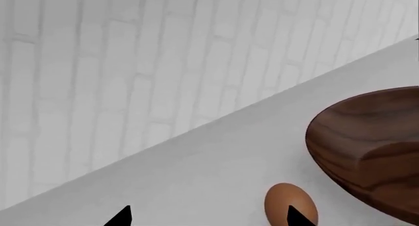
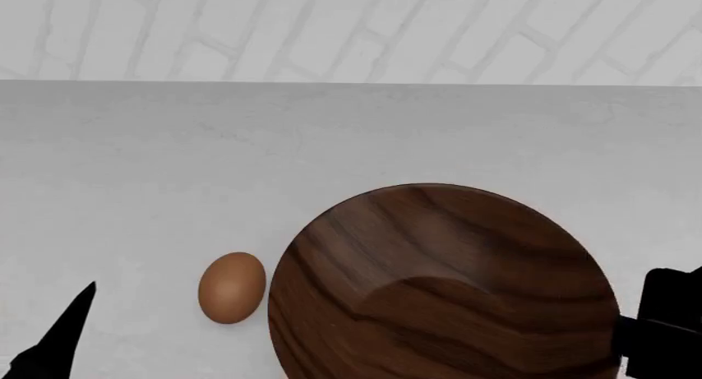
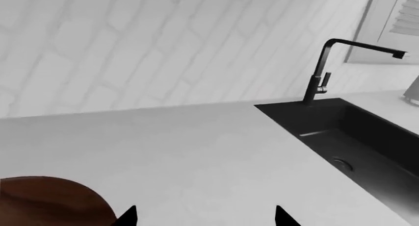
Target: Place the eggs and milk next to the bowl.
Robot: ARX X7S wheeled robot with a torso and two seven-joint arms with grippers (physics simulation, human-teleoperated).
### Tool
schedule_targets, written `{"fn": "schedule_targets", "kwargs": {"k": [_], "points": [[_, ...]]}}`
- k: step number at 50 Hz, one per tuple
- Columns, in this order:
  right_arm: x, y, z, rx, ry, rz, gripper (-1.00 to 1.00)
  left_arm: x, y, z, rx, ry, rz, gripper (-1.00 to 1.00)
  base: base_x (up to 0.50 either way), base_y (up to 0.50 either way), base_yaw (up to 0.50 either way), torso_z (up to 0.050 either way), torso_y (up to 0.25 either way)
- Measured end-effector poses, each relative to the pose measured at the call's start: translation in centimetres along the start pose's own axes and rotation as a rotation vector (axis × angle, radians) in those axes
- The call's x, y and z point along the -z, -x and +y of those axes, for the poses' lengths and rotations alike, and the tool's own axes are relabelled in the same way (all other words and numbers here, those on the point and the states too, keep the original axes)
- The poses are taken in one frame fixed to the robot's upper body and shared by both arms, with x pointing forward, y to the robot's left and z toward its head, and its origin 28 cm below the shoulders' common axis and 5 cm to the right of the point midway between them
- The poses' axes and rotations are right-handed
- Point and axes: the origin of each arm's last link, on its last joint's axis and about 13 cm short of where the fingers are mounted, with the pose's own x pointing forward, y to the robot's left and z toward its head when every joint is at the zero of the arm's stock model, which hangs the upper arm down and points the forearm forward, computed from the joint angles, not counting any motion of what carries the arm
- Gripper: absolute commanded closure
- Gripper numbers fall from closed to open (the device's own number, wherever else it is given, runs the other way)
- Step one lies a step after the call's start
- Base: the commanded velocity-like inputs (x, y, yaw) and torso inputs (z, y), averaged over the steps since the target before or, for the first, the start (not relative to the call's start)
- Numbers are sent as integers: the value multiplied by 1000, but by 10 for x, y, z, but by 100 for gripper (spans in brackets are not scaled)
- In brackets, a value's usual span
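The dark-brown wooden bowl [image 2: 439, 288] sits on the white counter, near its front. One brown egg [image 2: 232, 287] lies on the counter just left of the bowl, close to its rim. My left gripper [image 1: 209, 218] is open and holds nothing; the egg [image 1: 288, 201] lies just ahead of one fingertip [image 1: 298, 217], beside the bowl [image 1: 373, 147]. A left finger [image 2: 61, 338] shows at the lower left of the head view. My right gripper [image 3: 205, 218] is open and empty over bare counter, with the bowl's rim [image 3: 52, 201] beside it. The milk is out of view.
A black sink [image 3: 353, 142] with a black faucet [image 3: 327, 64] is set into the counter beyond the right gripper. A white brick wall [image 2: 351, 30] backs the counter. Part of the right arm [image 2: 663, 321] shows at the bowl's right.
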Motion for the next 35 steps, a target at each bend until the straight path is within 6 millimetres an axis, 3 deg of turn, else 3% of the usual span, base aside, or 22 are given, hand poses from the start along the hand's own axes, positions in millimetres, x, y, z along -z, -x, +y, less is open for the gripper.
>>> {"fn": "schedule_targets", "kwargs": {"k": [35], "points": [[4, 15, -6, 29, -25, 122, -100, 5, -16, 1, 26, -1, 9, -100, 0, 0, 0, 0, 0]]}}
